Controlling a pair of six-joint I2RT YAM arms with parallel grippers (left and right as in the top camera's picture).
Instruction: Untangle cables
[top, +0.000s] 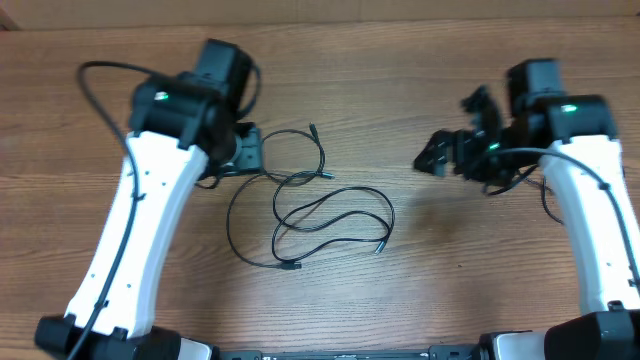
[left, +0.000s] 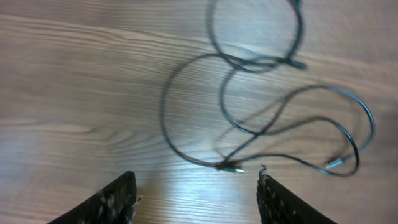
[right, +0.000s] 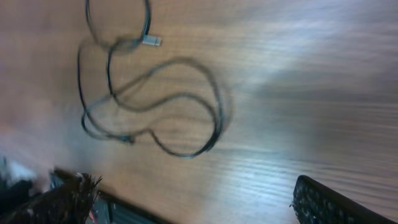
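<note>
Cables (top: 300, 180) lie in loose, overlapping loops mid-counter (top: 400, 60), between my two arms. I see the left jaws parted and empty just beside them, and the right jaws wide, empty, well apart.

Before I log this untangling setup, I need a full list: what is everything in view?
cables: apparently three; black; two, judging by four plug ends, looped and crossing mid-table, one at the right, partly hidden by the right arm
table: one; brown wood; under everything
left arm: one; white with black parts; left side
right arm: one; white with black parts; right side
left gripper: one; black; open and empty, just left of the cables
right gripper: one; black; open and empty, right of the mid-table cables, clear of them
</note>
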